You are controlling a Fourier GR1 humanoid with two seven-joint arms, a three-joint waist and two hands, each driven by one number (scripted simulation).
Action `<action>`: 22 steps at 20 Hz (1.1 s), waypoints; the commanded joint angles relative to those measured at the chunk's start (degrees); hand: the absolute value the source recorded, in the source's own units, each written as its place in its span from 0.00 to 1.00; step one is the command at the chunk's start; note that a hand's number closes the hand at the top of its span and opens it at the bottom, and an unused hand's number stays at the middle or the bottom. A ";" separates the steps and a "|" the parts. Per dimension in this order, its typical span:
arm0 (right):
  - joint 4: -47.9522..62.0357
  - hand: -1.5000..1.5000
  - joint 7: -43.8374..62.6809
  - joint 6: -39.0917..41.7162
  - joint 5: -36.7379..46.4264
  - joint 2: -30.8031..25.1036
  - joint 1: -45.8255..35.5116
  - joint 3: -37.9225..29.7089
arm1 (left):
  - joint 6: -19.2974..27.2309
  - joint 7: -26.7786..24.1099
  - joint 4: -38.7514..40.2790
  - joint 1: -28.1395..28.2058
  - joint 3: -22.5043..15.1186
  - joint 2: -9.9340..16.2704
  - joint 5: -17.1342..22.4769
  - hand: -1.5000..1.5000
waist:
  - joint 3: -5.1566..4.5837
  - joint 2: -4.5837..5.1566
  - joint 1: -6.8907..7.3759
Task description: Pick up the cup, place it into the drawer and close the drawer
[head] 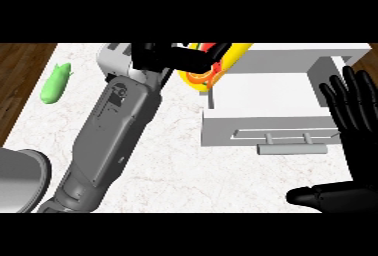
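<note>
Left hand is curled around the cup and holds it just over the open drawer's left wall. I judge picking done; release and closing remain. Right hand rests open, beside the drawer.

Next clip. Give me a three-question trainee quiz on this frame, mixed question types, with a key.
1. True or false: the left hand is curled round the yellow cup, held at the far left corner of the drawer.
2. The drawer is: A) pulled open, B) pushed shut, C) off the counter.
3. What lies near the counter's left edge?

Key
1. True.
2. A; its grey handle faces the robot, and the right hand rests open beside it.
3. A green vegetable.
</note>
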 commanded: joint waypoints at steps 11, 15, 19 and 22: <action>-1.29 0.00 -2.04 0.53 1.87 1.30 3.04 1.85 | 6.61 -8.71 21.47 -9.98 -9.23 -0.15 10.33 1.00 | 0.00 0.17 -0.90; 1.55 0.00 -2.25 0.31 1.25 0.61 0.26 0.16 | 7.76 -9.52 28.84 -15.48 -10.86 -0.15 14.09 1.00 | 0.01 0.43 -1.59; -1.02 0.00 -1.71 2.54 -0.31 -0.16 2.78 0.90 | 8.25 -11.50 34.85 -17.84 -14.39 -0.15 15.57 1.00 | 0.05 0.78 -3.29; -0.01 0.00 -0.74 1.87 -1.20 -0.67 -1.20 -0.16 | 9.45 -11.42 36.03 -18.01 -18.02 -0.15 17.90 1.00 | 0.04 0.82 -3.34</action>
